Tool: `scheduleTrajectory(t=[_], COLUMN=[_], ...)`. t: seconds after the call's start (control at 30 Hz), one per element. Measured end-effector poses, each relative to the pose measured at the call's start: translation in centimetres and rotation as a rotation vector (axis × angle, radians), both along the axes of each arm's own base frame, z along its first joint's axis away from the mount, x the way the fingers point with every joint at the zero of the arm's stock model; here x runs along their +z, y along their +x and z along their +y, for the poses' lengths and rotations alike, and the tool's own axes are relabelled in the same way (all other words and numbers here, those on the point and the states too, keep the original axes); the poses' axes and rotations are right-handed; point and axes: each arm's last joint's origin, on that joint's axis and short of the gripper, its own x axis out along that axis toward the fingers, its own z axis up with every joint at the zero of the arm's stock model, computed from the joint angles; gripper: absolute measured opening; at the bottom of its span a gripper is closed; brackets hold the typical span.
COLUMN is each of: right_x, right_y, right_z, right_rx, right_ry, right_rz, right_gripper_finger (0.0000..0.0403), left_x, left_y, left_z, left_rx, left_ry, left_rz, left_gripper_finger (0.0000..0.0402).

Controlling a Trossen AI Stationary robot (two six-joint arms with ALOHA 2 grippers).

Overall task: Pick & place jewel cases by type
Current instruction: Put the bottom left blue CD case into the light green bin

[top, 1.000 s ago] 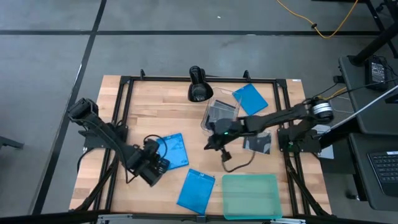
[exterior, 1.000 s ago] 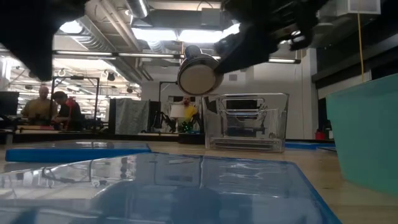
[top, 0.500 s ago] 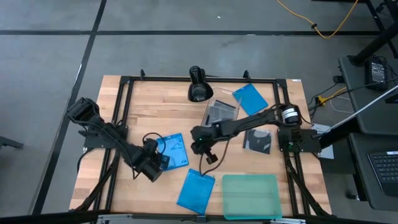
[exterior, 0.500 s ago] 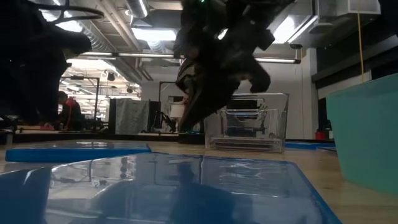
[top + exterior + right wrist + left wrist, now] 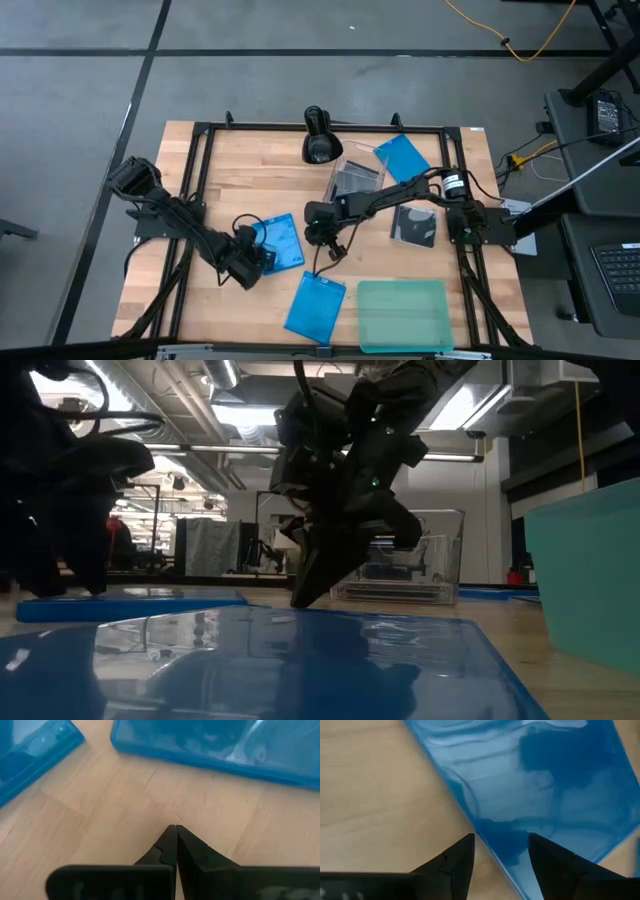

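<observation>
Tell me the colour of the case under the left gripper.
Bright blue case, clearest in the left wrist view.

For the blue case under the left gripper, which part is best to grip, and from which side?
Probably its long edge facing the left gripper. The blue case lies flat on the table, and the open fingers already straddle that edge, so come from above.

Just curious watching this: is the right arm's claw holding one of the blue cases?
No, the right gripper is shut on nothing above bare wood, with the blue cases lying apart.

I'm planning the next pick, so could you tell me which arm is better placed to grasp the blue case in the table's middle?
Left. The left gripper is open astride that blue case's edge; the right gripper is shut over bare wood beside it.
</observation>
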Motion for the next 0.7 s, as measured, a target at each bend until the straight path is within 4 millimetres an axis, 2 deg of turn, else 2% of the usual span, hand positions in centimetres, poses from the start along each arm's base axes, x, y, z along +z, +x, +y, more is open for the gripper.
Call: scheduleTrajectory(t=[0.13, 0.5, 0.7], right_x=[0.0, 0.0, 0.1], right_y=[0.1, 0.5, 0.6], right_z=[-0.6, -2.1, -2.2], right_rx=[-0.009, -0.033, -0.038], right_ry=[0.008, 0.015, 0.011], right_rz=[-0.004, -0.041, -0.057], right_gripper_finger=[0.0006, 0.0006, 0.0006], left_x=[-0.6, -0.6, -1.2], left_y=[0.1, 1.0, 1.9], left_z=[0.4, 0.9, 1.0], left_rx=[0.017, 0.051, 0.056], left_ry=[-0.008, 0.015, 0.034], left_rz=[-0.045, -0.123, -0.163], left_gripper_finger=[0.0178, 0.0177, 0.0176])
